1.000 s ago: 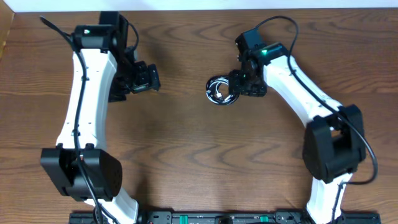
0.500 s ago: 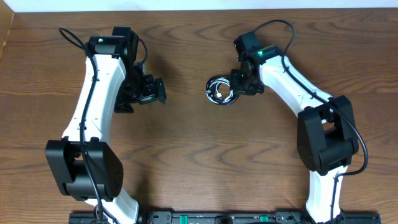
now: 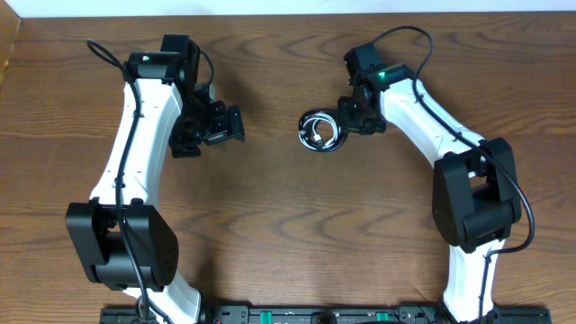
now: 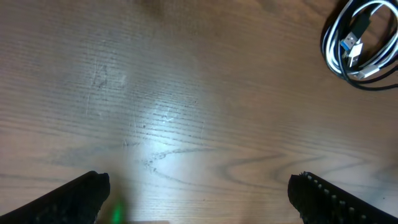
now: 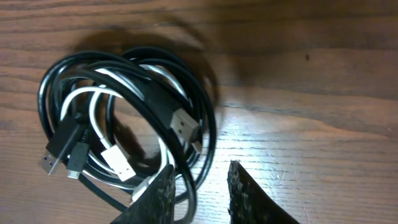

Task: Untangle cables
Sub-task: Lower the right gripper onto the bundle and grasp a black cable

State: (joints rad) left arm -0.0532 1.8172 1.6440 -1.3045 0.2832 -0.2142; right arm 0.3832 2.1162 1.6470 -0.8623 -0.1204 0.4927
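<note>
The cables (image 3: pixel 318 131) lie bunched in one small coil on the wooden table, two black and one white, plug ends loose inside. In the right wrist view the coil (image 5: pixel 124 124) fills the left half. My right gripper (image 3: pixel 341 126) sits at the coil's right edge. Its fingers stand a little apart (image 5: pixel 202 186), with black strands of the coil's rim between them and bare wood showing in the gap. My left gripper (image 3: pixel 236 126) is open wide and empty, well left of the coil. In the left wrist view (image 4: pixel 199 196) the coil (image 4: pixel 364 43) lies at the top right.
The brown wooden table (image 3: pixel 270 225) carries nothing else in view. The table's far edge meets a white wall (image 3: pixel 288 5). A black rail (image 3: pixel 315 315) runs along the front edge between the arm bases.
My left gripper has moved right, towards the coil. My right gripper has shifted slightly at the coil's right edge. The coil has not moved.
</note>
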